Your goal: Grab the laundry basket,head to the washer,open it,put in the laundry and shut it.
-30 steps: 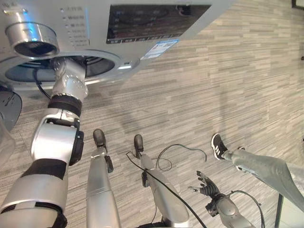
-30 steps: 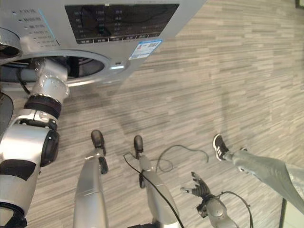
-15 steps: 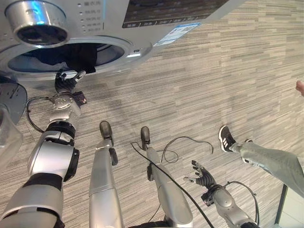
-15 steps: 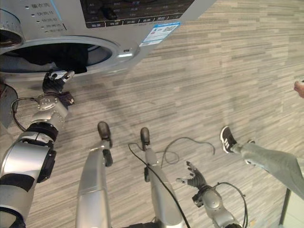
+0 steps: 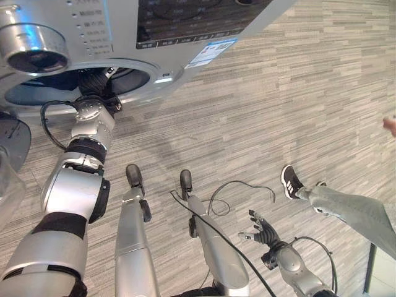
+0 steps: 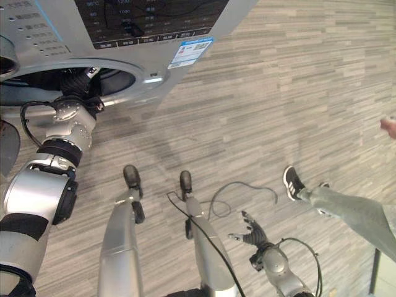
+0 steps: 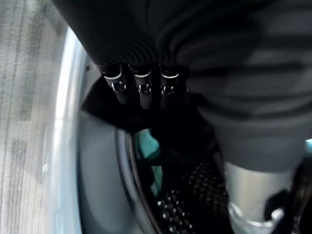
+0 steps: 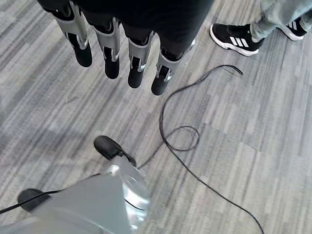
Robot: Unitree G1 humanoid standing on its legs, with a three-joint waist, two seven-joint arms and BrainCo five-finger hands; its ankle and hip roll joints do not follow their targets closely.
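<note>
At the far left the washer's open door [image 5: 11,139] hangs swung aside, its round glass edge just showing. Beside it the washer [image 5: 154,37] tilts overhead, its drum opening [image 5: 55,90] dark with laundry [image 7: 161,161]: dark cloth and a glimpse of teal lie inside, seen in the left wrist view. The left hand [image 5: 94,79] reaches into that opening; its fingers [image 7: 141,90] point in a straight, relaxed row toward the cloth, not curled round anything I can make out. So the laundry seems to be in the drum, and the step in hand is likely pushing it deeper or drawing the arm out before shutting the door.

The risk here, as I judge it: cloth left draped over the rim could get trapped when the door swings shut, or the hand could drag a piece back out as it leaves.

Further right, low down, the right hand [image 5: 262,234] hangs idle over the grey plank floor [image 5: 297,93], fingers spread and empty. At the far right a person's leg and black shoe [image 5: 288,183] stand close; a wide arm swing could reach them
</note>
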